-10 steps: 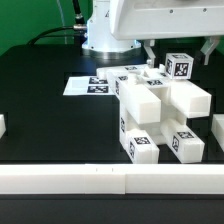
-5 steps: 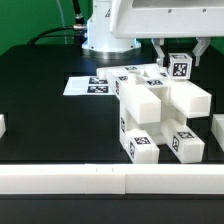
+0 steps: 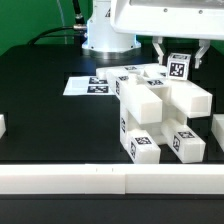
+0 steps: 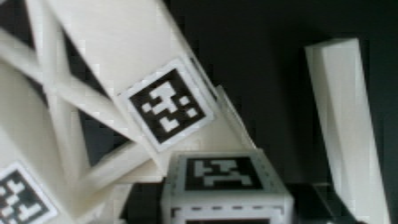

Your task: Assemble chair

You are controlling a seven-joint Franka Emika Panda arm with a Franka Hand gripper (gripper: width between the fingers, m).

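While the hand hangs at the far right with its fingers closed on a small tagged block, the part-built chair stands mid-worktop, just near of that block. Risk: the block sits tight by the chair body. An off-centre grip could twist it or snag a finger on the neighbouring part.

The chair is partly built: a chunky stack of white blocks standing upright, with black-and-white tags on its lower front faces. A small white block, its tag facing the exterior view, shows just above and behind the stack's top. The chair's tagged backrest reaches back from the stack's top.
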